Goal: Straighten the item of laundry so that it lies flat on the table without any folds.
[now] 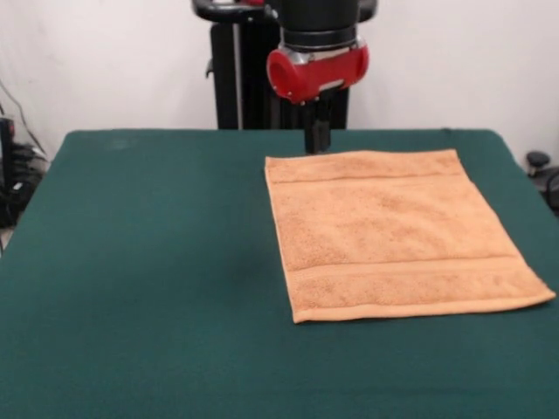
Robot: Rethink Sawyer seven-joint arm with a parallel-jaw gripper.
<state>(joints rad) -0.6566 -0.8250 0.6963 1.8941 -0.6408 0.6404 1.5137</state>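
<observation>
The hand towel [395,234] already lies spread out on the table [148,279], toward the right edge, its far end close to the far edge where the pedestal stands and its near right corner almost reaching the right edge. I'd judge the straightening to be at or near its last step: I see no fold or turned-over corner, only a slight skew against the table's edges. The gripper [317,138] hangs over the towel's far side, slim and dark under the red wrist collar (whether its tips touch the cloth I can't make out), and it looks drawn in narrow with nothing visibly held. If anything is left, the next move calls for a small tug to square the cloth. The towel is orange-tan terry, nubbly and rectangular, with a flatter woven band near each end; the table cover is dark green, matte and felt-like.
</observation>
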